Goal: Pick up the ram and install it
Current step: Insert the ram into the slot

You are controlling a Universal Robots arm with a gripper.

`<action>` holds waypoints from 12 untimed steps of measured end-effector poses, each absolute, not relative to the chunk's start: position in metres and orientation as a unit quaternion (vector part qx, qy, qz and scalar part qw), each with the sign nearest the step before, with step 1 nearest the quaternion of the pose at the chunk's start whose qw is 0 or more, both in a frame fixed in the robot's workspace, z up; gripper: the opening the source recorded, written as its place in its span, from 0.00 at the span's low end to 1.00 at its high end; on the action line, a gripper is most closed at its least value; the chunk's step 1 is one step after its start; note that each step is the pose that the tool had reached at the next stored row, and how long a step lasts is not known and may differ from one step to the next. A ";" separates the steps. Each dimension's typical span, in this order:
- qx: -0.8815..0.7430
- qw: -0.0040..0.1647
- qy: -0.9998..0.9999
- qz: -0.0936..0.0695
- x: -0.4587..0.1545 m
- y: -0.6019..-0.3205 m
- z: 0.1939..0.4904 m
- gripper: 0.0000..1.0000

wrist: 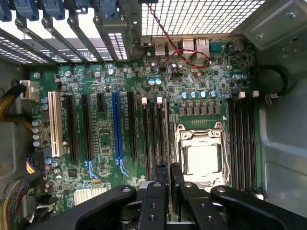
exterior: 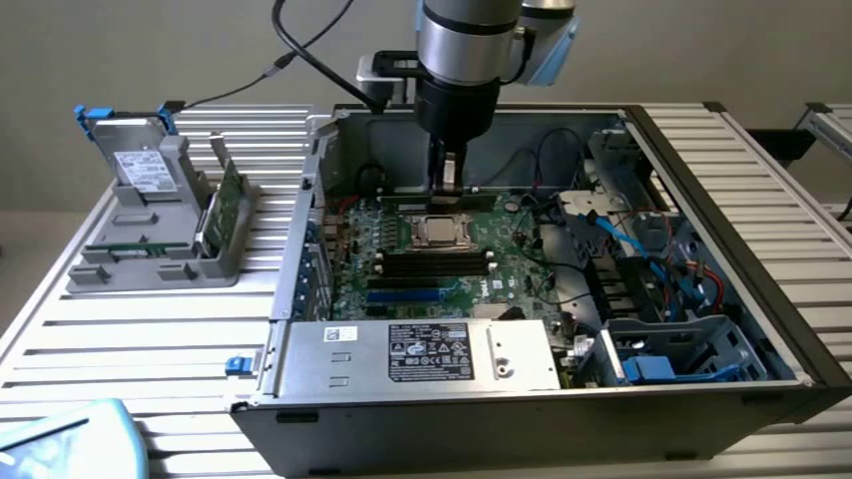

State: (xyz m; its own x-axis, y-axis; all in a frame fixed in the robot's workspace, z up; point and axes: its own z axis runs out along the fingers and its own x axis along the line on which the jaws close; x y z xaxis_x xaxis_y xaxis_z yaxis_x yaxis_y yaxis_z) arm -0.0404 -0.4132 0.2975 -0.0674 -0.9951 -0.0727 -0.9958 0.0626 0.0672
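Pickup is looking done; the install is not reading as finished. The gripper (exterior: 450, 178) is hanging low inside the open computer case (exterior: 560, 135), upper middle of the exterior view. Its fingers are pinching nearly closed on what I am taking to be the ram (exterior: 433, 199), a thin dark strip lying crosswise right under the fingertips. The strip is held in the air over the gap between the CPU socket and the memory slots just below it in that view. It is not touching a slot or seated. At the exterior view's left, the parts holder (exterior: 147, 267) is carrying the drive box (exterior: 138, 170) and the green card (exterior: 229, 200).
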 end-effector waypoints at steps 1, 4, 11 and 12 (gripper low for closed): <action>-0.683 0.004 0.729 0.050 -0.041 -0.414 0.296 0.15; -0.683 0.005 0.729 0.051 -0.040 -0.415 0.290 0.15; -0.683 0.007 0.729 0.053 -0.041 -0.416 0.277 0.15; -0.683 0.008 0.729 0.054 -0.041 -0.416 0.276 0.15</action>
State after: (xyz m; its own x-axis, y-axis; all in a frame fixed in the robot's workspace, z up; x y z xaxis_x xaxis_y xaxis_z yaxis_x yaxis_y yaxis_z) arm -0.0406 -0.4158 0.2756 -0.0674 -0.9942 -0.0843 -0.9958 0.0618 0.0679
